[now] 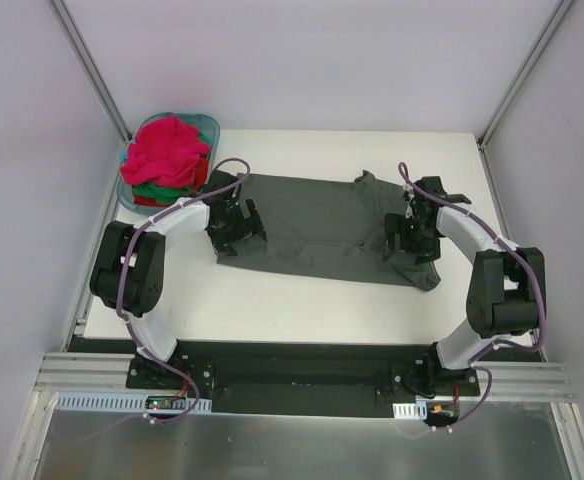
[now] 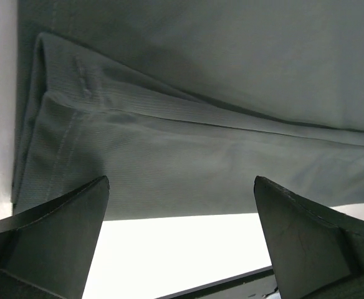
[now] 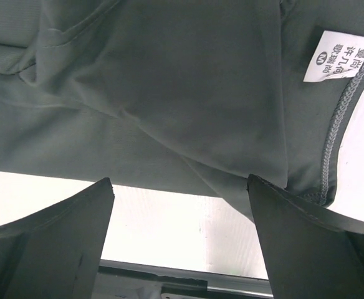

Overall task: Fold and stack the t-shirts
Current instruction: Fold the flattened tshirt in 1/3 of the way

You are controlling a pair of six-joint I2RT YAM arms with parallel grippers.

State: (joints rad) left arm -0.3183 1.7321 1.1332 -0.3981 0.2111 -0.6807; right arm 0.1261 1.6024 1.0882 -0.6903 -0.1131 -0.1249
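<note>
White table (image 1: 302,310) here, and right across its middle lies the dark grey t-shirt (image 1: 312,225), stretched left to right, one sleeve poking toward the far edge. Up in the far left corner sits the teal basket (image 1: 208,122), heaped with bright shirts (image 1: 167,150) in pink-red, green and red.

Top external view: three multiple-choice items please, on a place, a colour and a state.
1. Where does the basket sit? A far-left table corner; B far-right corner; C between the arm bases.
2. What colour is the spread-out shirt? A pink; B green; C dark grey.
3. The left end effector and right end effector are? A both open; B both shut; C gripping the basket.
Answers: 1 A, it stands far left. 2 C, dark grey cloth lies on the table. 3 A, wrist views show each spread wide, nothing between.
</note>
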